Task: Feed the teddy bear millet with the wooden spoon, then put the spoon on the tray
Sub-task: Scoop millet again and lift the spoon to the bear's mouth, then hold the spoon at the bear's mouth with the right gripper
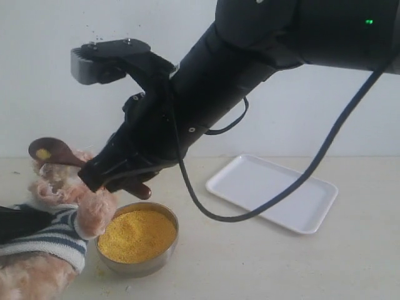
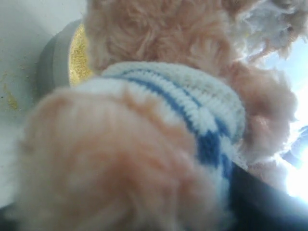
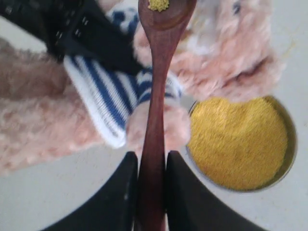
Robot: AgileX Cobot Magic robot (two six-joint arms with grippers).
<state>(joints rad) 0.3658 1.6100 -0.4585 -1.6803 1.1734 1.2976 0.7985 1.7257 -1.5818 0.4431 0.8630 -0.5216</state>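
Right gripper [image 3: 151,161] jaws pinch wooden spoon [image 3: 156,82] handle; millet [image 3: 158,5] load at frame top, by teddy bear [image 3: 226,53]. Keep level, ease to mouth. Left gripper [image 1: 22,223] jaws: cannot tell

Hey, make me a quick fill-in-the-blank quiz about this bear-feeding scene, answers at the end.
The right pincer grips the wooden spoon by its ____.
The millet fills a round metal ____.
The teddy bear wears a ____ shirt.
The tray is coloured ____.
Missing words: handle; bowl; striped; white.
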